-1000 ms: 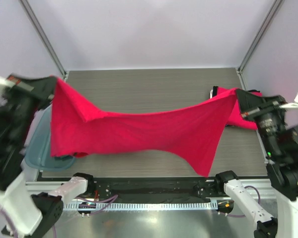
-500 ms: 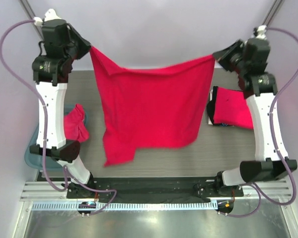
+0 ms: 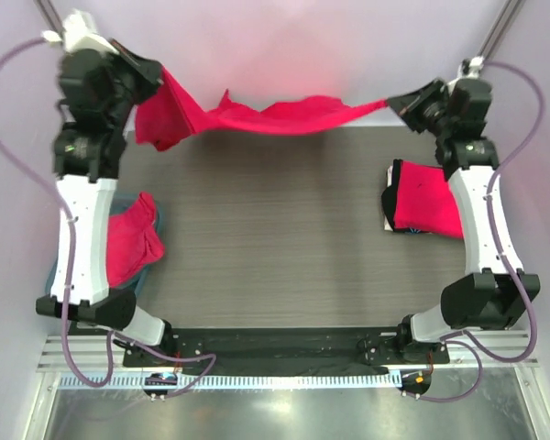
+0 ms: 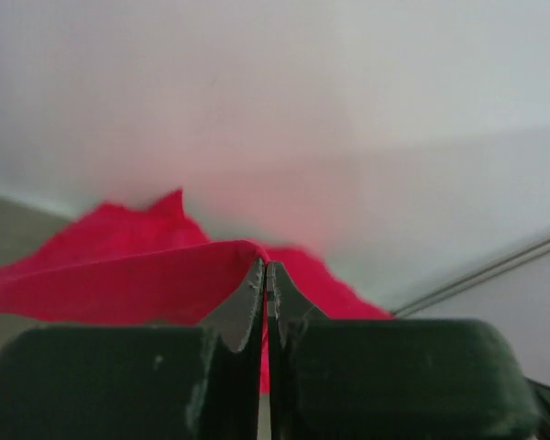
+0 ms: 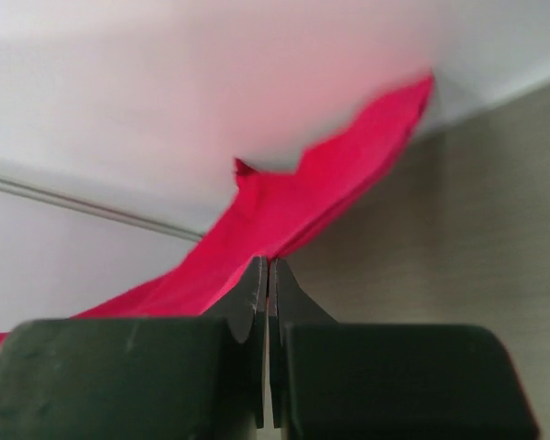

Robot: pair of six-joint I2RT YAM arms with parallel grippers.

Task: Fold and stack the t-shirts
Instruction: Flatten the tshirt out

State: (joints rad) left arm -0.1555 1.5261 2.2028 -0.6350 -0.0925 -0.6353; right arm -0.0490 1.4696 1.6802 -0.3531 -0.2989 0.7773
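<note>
A bright red t-shirt (image 3: pixel 266 115) is stretched in the air along the far edge of the table, bunched and nearly level. My left gripper (image 3: pixel 156 75) is shut on its left corner and my right gripper (image 3: pixel 392 101) is shut on its right corner. The left wrist view has the red cloth (image 4: pixel 128 275) pinched between shut jaws (image 4: pixel 265 268). The right wrist view shows the same shirt (image 5: pixel 293 220) running away from shut jaws (image 5: pixel 268 266). A folded red t-shirt (image 3: pixel 423 202) lies flat at the right of the table. Another crumpled red t-shirt (image 3: pixel 130 240) sits at the left.
A translucent teal bin (image 3: pixel 57 284) stands at the table's left edge, with the crumpled shirt in it. The grey wood-grain table (image 3: pixel 266 247) spreads below the raised shirt. White walls and metal frame posts (image 3: pixel 509 14) close in the back.
Both arms swung back, carrying the shirt from near the front to the far edge. The cloth, which hung down half a second ago, now flies up nearly level.
</note>
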